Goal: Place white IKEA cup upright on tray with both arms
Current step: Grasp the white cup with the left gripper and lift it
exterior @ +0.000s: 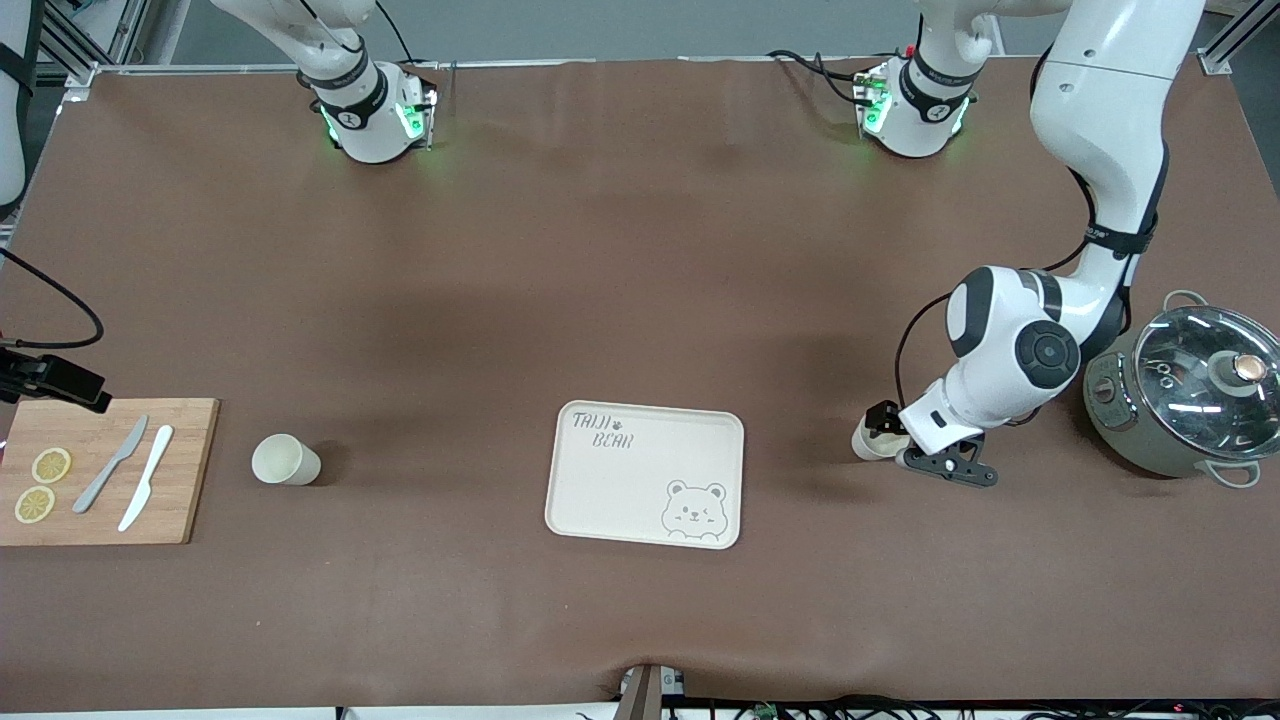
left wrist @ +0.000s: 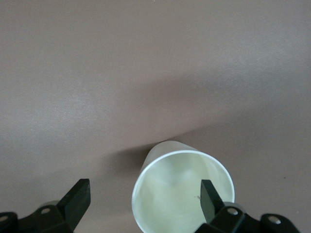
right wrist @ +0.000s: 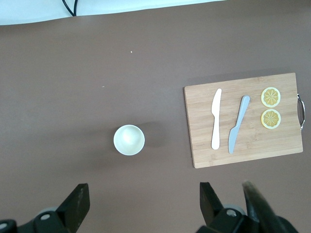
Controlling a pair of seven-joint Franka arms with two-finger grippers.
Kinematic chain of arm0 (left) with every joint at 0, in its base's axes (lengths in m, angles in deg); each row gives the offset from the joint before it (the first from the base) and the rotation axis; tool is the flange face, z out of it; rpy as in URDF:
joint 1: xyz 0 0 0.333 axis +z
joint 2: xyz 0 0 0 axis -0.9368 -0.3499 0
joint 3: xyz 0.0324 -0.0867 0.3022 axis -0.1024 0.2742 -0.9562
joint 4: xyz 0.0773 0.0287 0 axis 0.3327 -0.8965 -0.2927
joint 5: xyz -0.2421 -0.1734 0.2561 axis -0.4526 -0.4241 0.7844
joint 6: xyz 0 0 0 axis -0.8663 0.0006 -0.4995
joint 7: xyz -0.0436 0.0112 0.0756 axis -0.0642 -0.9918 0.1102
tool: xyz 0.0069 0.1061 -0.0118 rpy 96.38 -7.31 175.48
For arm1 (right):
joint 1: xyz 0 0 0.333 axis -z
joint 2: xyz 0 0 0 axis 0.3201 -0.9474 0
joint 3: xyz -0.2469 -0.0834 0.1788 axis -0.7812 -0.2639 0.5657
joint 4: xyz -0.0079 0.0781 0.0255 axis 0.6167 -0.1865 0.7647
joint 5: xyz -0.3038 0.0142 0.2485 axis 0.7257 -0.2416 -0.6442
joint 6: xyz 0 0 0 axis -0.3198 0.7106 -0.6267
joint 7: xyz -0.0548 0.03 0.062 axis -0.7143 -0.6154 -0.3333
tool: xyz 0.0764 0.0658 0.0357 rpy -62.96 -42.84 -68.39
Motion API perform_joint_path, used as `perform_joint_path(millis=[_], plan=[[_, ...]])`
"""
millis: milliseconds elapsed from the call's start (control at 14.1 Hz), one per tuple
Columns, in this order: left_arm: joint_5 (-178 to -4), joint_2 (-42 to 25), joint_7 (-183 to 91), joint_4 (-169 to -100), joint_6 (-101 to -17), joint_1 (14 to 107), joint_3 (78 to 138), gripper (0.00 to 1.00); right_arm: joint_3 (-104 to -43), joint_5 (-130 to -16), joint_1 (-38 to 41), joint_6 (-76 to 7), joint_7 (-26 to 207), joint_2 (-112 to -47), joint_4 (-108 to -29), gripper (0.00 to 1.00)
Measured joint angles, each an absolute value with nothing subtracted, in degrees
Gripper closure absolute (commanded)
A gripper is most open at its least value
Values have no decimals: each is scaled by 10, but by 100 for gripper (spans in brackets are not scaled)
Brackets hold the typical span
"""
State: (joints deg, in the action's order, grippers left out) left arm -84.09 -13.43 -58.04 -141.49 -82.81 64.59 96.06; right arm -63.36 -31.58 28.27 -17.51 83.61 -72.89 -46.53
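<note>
A white cup [exterior: 866,442] rests on the brown table toward the left arm's end, upright with its mouth [left wrist: 175,194] facing my left gripper [exterior: 886,428]. That gripper [left wrist: 144,194] is open. One finger [left wrist: 210,200] is inside the cup's mouth and the other [left wrist: 77,196] is outside it, over bare table. The cream bear tray [exterior: 600,490] lies mid-table with nothing on it. A second white cup [exterior: 285,461] stands upright toward the right arm's end. My right gripper [right wrist: 142,199] hangs open high above the table, with that cup [right wrist: 129,140] below it.
A wooden cutting board [exterior: 185,480] with two knives [exterior: 128,478] and two lemon slices [exterior: 42,484] lies beside the second cup. A grey pot with a glass lid [exterior: 1190,395] stands close beside the left arm's wrist. My right gripper [exterior: 50,380] overhangs the board's corner.
</note>
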Motion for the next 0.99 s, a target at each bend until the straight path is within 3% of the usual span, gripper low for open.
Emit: perform_joint_path(millis=[283,354,425,991], plan=[[-836,-147,-580,-1414,-837,646,960,0,-633,-316,280,-183,836,-732,-467,0],[-835,-150,-580,-1413,-840,646,960,35,-633,-316,279,-187,836,-735,-468,0],[-834,-153,-577,-1412,-840,646,960,99,-633,-316,278,-191,836,-739,-470,0],[-834,-168,-531,-1400,-843,643,961,100,-632,-316,275,-194,836,-762,-474,0]])
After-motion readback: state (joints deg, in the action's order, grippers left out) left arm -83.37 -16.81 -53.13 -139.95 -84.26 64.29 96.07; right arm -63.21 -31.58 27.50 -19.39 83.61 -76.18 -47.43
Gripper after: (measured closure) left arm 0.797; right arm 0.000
